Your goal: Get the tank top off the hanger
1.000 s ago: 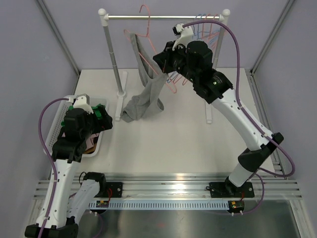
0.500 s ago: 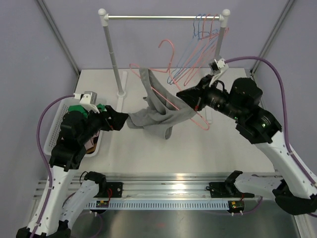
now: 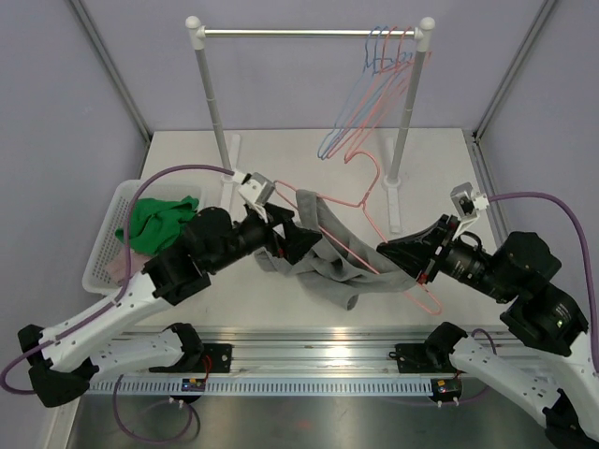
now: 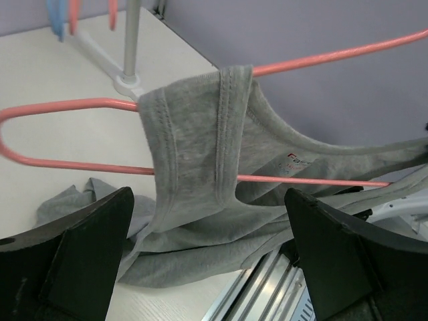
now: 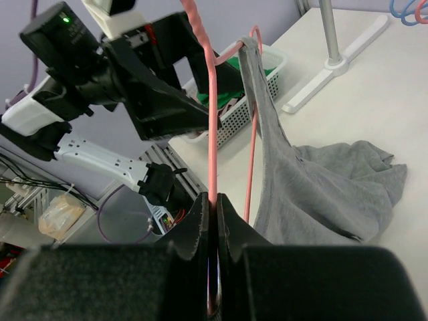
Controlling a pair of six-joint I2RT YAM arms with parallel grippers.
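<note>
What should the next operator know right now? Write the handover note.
Right gripper: shut on the pink hanger, held above the table, off the rail.
Left gripper: open, straddling a strap of the grey tank top, not gripping.
Tank top: strap looped over the hanger arm, body trailing onto the table.
Done: hanger off the rail. Left: grip the strap, pull it off the hanger.

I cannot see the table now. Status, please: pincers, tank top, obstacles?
Left pincer open, facing tank top. Right pincer shut on hanger. Tank top draped over hanger, lower part on table. Nothing between left pincer and cloth.
</note>
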